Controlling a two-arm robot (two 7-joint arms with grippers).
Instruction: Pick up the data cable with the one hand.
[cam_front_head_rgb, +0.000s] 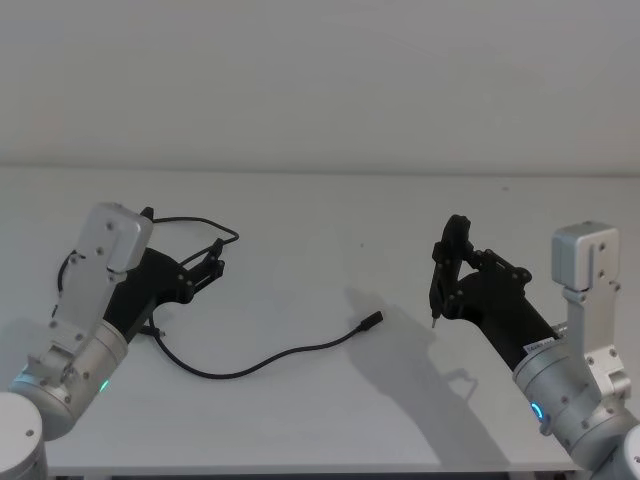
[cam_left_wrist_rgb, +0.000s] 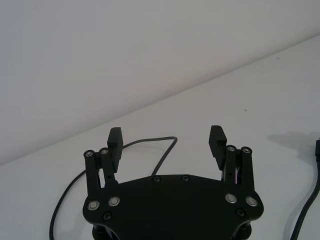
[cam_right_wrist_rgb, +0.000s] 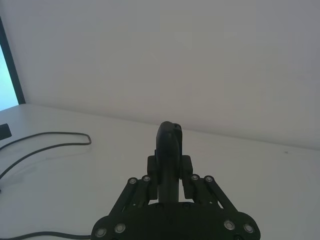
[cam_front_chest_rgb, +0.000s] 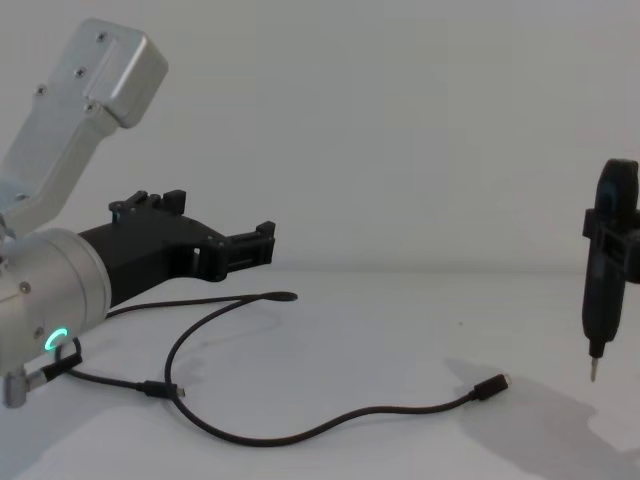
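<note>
**Left gripper open above the cable's far loop; the cable lies on the table**

The left gripper (cam_front_head_rgb: 208, 263) is on the left side of the table (cam_front_head_rgb: 330, 215), reaching forward and to the right from its silver arm. Its fingers (cam_left_wrist_rgb: 115, 141) are spread wide with nothing between them. The chest view shows it raised off the tabletop and clear of the cable.

The data cable (cam_front_head_rgb: 285, 354) lies flat on the white surface. One stretch curves from beside the left arm, near the front edge, out to the right. It ends in a small plug (cam_front_head_rgb: 372, 320) near the middle of the table, between the two arms. Another stretch runs farther back and bends into a narrow loop (cam_front_head_rgb: 232, 237) just beyond the left gripper's fingertips. In the left wrist view that loop lies on the table past the open fingers. The part of the cable nearest the left arm is hidden behind the arm in the head view.

The right gripper (cam_front_head_rgb: 447, 272) is raised over the right side of the table, well apart from the cable. It is clamped on a slim dark pen-like tool (cam_front_chest_rgb: 604, 268), which hangs upright with its metal tip pointing down, off the surface.
</note>
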